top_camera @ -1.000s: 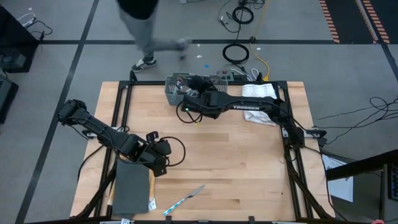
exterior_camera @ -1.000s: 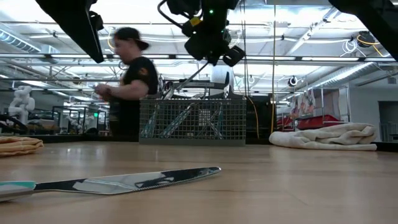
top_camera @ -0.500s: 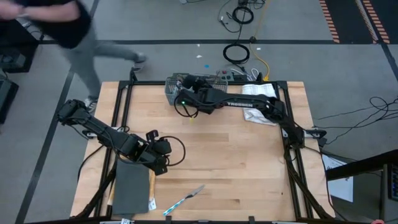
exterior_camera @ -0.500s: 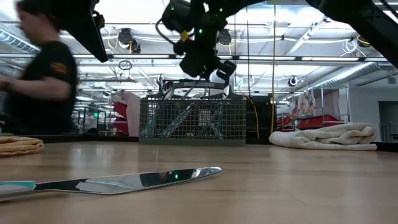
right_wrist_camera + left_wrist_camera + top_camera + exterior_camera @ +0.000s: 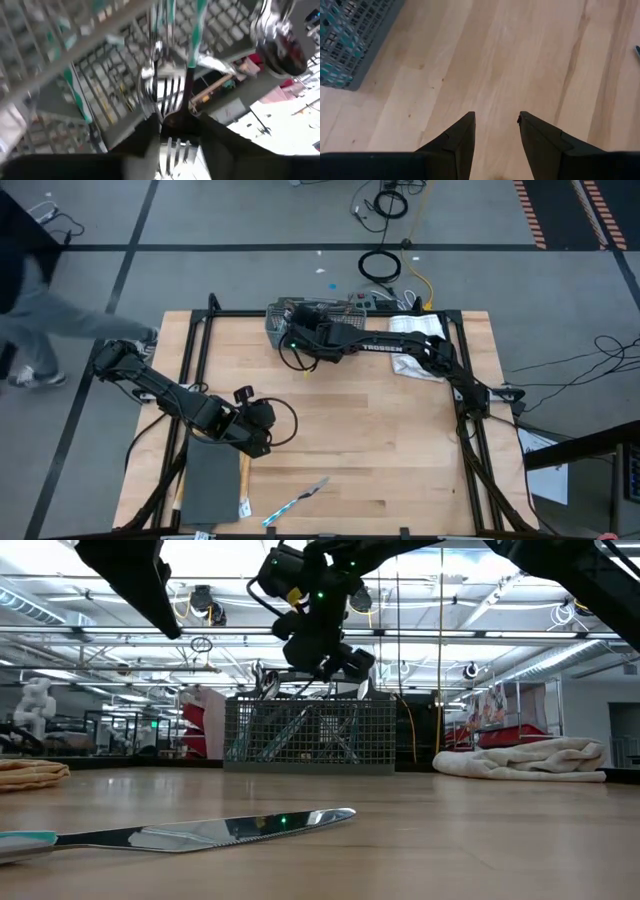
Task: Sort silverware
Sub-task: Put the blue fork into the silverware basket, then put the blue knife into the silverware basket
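The grey mesh basket [image 5: 305, 320] stands at the table's far edge with several blue-and-white handled pieces of silverware upright in it [image 5: 165, 95]. My right gripper [image 5: 300, 332] hangs just above the basket [image 5: 310, 735], pointing down, and is opening around a fork [image 5: 172, 147]. One knife [image 5: 297, 502] lies flat on the table near the near edge, seen also in the low view [image 5: 200, 832]. My left gripper [image 5: 496, 117] is open over bare wood at the table's left [image 5: 258, 425]. My right gripper has the fork between its two opening fingers at the metal tine end [image 5: 173, 145]. The fingers come from above, pointing down into the basket. The fork's patterned handle [image 5: 198, 25] points away from the fingers toward the basket's inside. Whether it rests on anything, I cannot tell.
A dark grey tray [image 5: 210, 482] lies near the left gripper, and the basket's gridded corner [image 5: 347, 40] shows in the left wrist view. A white folded towel [image 5: 420, 345] lies right of the basket. Bare wood spans the table's middle. A person [image 5: 30, 330] walks off beyond the table's left.
My right gripper has moved toward the table's left and down, coming in over the basket's top. The person behind the table has walked away toward the left. My left arm and the knife have kept still.
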Robot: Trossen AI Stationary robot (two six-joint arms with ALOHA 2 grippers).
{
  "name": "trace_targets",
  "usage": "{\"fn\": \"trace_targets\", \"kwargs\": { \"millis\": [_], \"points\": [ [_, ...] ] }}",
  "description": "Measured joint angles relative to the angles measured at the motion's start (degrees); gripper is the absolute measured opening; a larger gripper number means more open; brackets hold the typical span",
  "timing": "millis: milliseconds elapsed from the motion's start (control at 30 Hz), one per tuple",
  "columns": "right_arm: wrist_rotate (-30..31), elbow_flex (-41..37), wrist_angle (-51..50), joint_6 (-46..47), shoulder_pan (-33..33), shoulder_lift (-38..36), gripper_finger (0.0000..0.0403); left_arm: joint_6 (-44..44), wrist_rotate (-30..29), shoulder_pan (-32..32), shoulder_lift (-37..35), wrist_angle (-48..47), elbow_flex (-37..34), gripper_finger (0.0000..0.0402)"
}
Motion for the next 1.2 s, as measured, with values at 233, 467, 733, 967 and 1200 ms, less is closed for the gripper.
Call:
{"fn": "trace_targets", "kwargs": {
  "millis": [233, 467, 733, 967, 1200],
  "points": [
    [-1.8, 0.0, 0.5, 0.9, -0.1, 0.0, 0.0245, 0.0, -0.2, 0.0, 0.0, 0.0, 0.0, 0.0158],
    [9.5, 0.0, 7.8, 5.1, 0.1, -0.8, 0.0256, 0.0, -0.2, 0.0, 0.0, 0.0, 0.0, 0.0158],
    [7.5, 0.0, 1.4, 24.6, 4.2, -12.0, 0.0249, 0.6, 11.6, 2.3, 0.0, 2.6, 0.0, 0.0158],
    [5.5, 0.1, -13.8, 57.2, 10.5, -24.8, 0.0249, -3.2, 25.1, 6.0, 0.6, 14.9, 0.0, 0.0157],
    [0.7, 0.1, -32.1, 89.5, 15.7, -31.9, 0.0249, -16.4, 31.9, 3.7, 4.3, 19.2, 0.0, 0.0157]
  ]
}}
